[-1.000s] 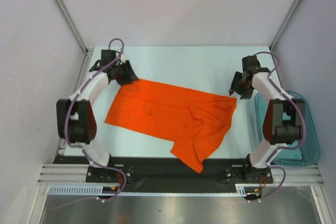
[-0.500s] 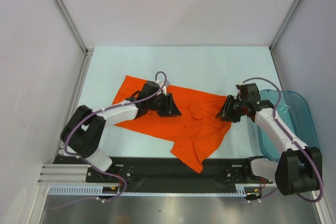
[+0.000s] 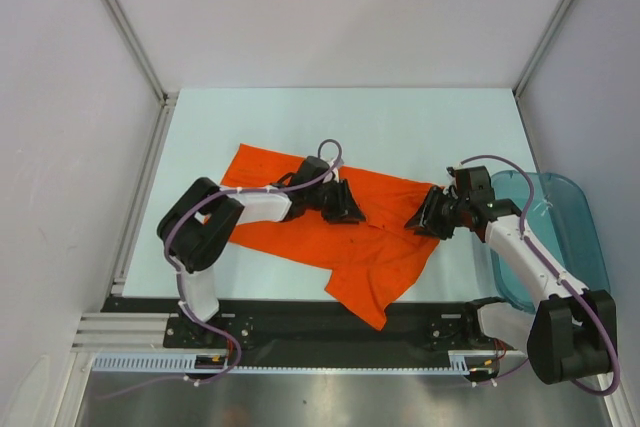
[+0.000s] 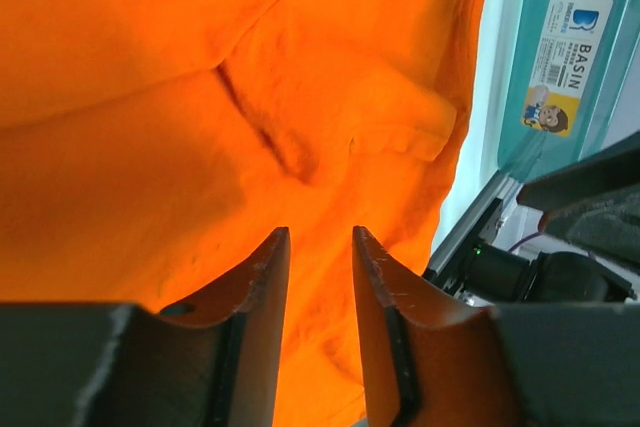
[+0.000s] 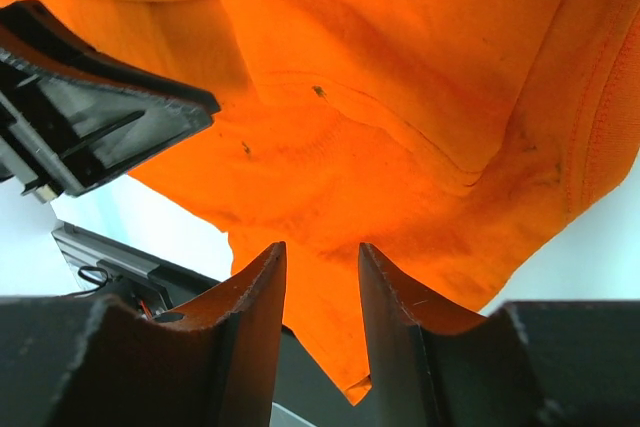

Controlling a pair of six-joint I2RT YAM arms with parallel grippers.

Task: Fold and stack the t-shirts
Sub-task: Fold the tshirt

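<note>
One bright orange t-shirt (image 3: 300, 237) lies spread and rumpled on the pale table, its lower part hanging over the near black rail. It fills the left wrist view (image 4: 200, 97) and the right wrist view (image 5: 400, 97). My left gripper (image 3: 352, 209) hovers over the shirt's middle, jaws open and empty (image 4: 319, 237). My right gripper (image 3: 418, 219) hovers over the shirt's right edge, jaws open and empty (image 5: 322, 247). The two grippers face each other across the shirt.
A translucent teal plastic bin (image 3: 570, 247) stands at the right table edge beside the right arm; its labelled wall shows in the left wrist view (image 4: 560, 57). A black rail (image 3: 300, 317) runs along the near edge. White walls enclose the table.
Both arms swung from the far corners down over the shirt. Over the last half second the left gripper moved further right toward the shirt's middle and the right gripper edged left.
</note>
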